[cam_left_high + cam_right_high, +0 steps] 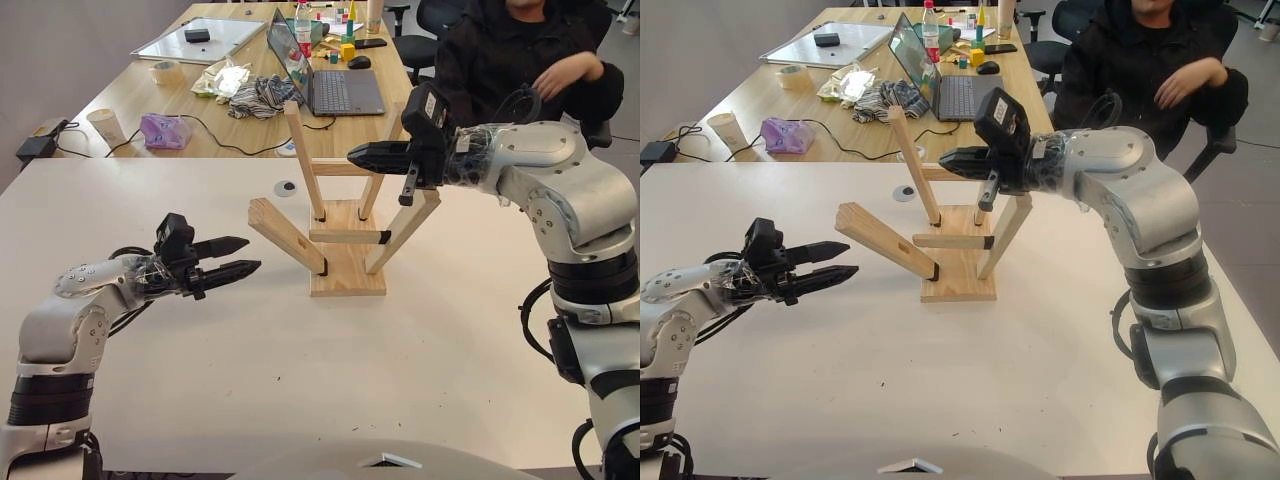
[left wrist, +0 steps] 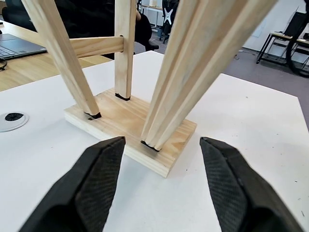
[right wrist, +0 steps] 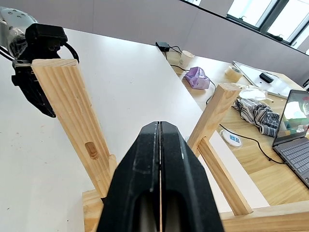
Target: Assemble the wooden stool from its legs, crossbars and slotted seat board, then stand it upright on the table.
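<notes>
1. Left eye view: we see the stool (image 1: 405,232) upside down on the white table (image 1: 420,380); its seat board (image 1: 348,282) lies flat on the surface and its legs (image 1: 305,160) splay upward; a crossbar (image 1: 345,236) joins two legs low down; the left gripper (image 1: 251,254) hangs low over the table near the outward-leaning leg without touching it, its fingers spread and holding nothing; the right gripper (image 1: 358,156) is up among the legs, just beside the upper crossbar, its fingers pressed together.
2. Right eye view: we find the same layout; behind the white table a wooden desk (image 1: 750,97) carries a laptop (image 1: 950,85).
3. Left wrist view: the two fingers (image 2: 99,186) stand wide apart with nothing between them; ahead of them the seat board (image 2: 120,118) rests on the table, with three legs rising from it.
4. Right wrist view: the fingers (image 3: 145,159) close flush against each other and we see nothing pinched; beyond them stands a leg with an oval slot (image 3: 77,116); a second leg (image 3: 215,118) carries a crossbar.
</notes>
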`<action>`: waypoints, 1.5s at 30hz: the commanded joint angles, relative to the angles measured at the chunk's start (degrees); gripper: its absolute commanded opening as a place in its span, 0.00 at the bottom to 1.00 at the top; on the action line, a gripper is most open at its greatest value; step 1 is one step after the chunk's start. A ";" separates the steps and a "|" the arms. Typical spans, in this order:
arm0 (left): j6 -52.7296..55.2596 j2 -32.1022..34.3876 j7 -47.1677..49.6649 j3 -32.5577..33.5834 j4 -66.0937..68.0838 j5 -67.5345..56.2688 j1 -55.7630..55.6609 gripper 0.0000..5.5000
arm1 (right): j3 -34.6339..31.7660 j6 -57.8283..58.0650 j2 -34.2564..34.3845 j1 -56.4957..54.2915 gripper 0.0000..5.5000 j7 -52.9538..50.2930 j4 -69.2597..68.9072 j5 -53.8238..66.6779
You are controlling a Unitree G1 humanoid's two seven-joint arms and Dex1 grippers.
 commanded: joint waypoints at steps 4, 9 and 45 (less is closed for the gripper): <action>-3.73 -4.26 1.64 -3.91 3.19 2.41 -6.19 0.52 | -0.28 0.47 -0.58 0.66 0.00 0.76 -1.11 -0.08; -4.15 -5.57 1.02 -5.03 1.64 1.34 -6.17 0.52 | 0.84 -0.06 -0.44 0.50 0.00 2.22 -0.26 -0.53; 5.89 -2.73 -2.72 -23.42 11.15 15.50 -33.09 0.38 | 17.41 -8.16 -3.14 -9.15 0.34 23.54 8.88 -14.17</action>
